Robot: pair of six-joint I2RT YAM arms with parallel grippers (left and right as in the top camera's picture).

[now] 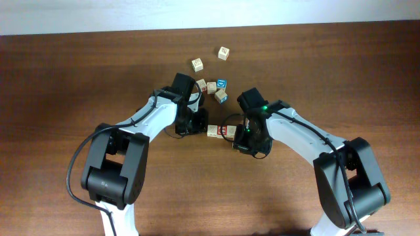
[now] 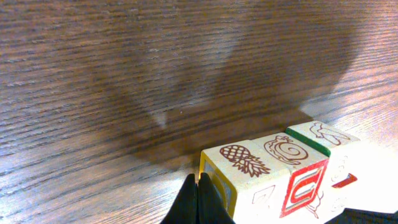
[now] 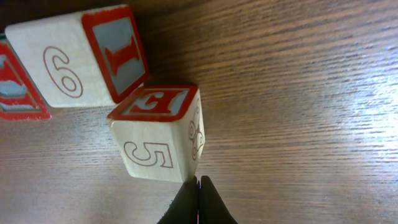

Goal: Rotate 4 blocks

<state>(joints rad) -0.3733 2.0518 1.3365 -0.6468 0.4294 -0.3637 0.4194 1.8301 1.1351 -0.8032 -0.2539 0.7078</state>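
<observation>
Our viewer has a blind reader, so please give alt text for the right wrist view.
The shut right gripper sits at the lower corner of a pale wooden cube showing a red 5 and a red-framed letter face. A second cube, marked 6, stands just behind it on the dark wooden table.

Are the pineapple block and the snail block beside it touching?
Touching. The left wrist view shows the pineapple block and snail block side against side, with no gap showing between them.

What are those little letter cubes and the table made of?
The blocks look like pale wood: matte faces, slightly rounded edges, printed red figures. The table looks like dark wood or a wood-look laminate: streaky grain, soft sheen.
</observation>
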